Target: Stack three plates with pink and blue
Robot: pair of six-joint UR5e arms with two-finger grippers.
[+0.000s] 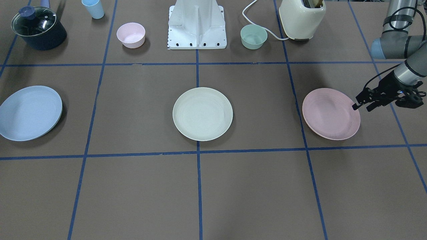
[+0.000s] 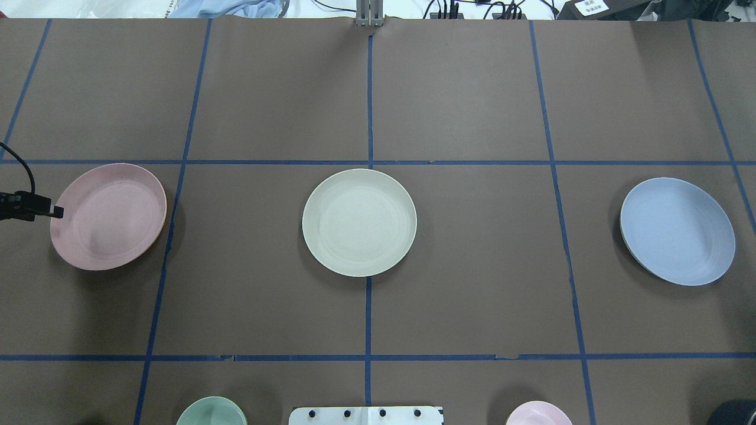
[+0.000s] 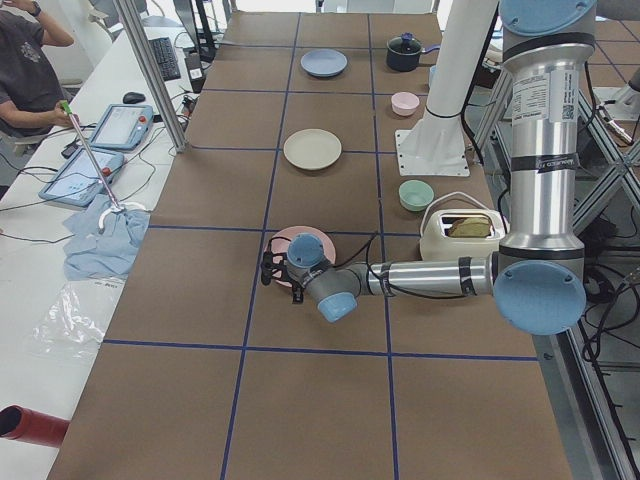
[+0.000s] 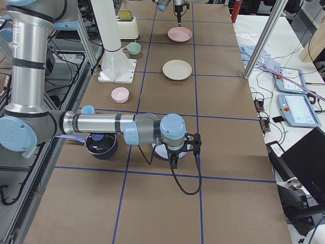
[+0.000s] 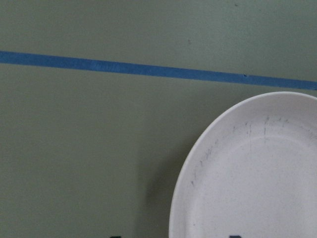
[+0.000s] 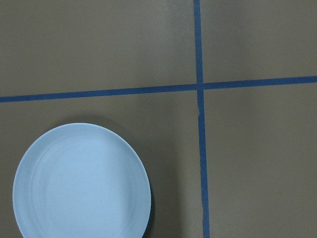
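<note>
Three plates are lying flat in one row across the middle of the front-facing frame, well apart: blue plate [image 1: 30, 112] at the left edge, cream plate [image 1: 202, 114] at centre, pink plate [image 1: 330, 115] at right. Each is round, measuring alike every way across; open faces are pointing up.

Surface: the table [image 1: 253, 186] is wearing a matte brown covering, with blue tape lines [image 1: 198, 186] dividing it into large squares. Along the top of that frame a lidded pot [image 1: 38, 28], cup [image 1: 93, 8], pink bowl [image 1: 130, 35], mint bowl [image 1: 254, 36] and toaster [image 1: 302, 18] are standing.

Room: a white bench [image 3: 60, 260] carrying tablets [image 3: 120, 125] is running down the left of the left side view.

At the pink plate's right rim the left pincer [image 1: 361, 107] is hovering, jaws parted, gripping nothing. Low in the centre of the right side view, the right pincer [image 4: 174, 161] is hanging by the blue plate; it is fully open.
</note>
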